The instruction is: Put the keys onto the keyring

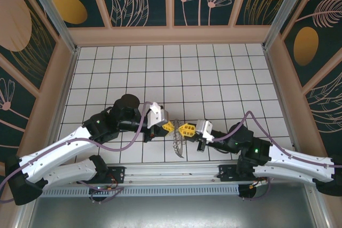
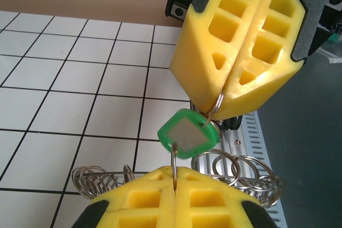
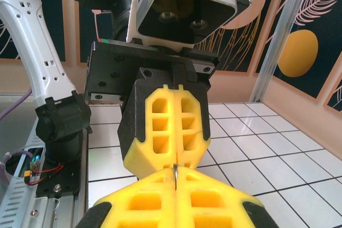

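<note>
While right gripper (image 2: 220, 109) pinches keys (image 2: 187, 133), left gripper (image 2: 175, 179) pinching keyring (image 2: 239, 170).

No writing, number, brand or sign is legible on any surface here.

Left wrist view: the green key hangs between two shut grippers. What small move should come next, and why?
Probably move the right gripper slightly to bring the loop of the green key to the keyring wire pinched by the left gripper; they are still a little apart.

Glossy green plastic keys (image 2: 187, 134); shiny metal keyring (image 2: 235, 168); matt yellow fingers (image 2: 199, 78).
</note>
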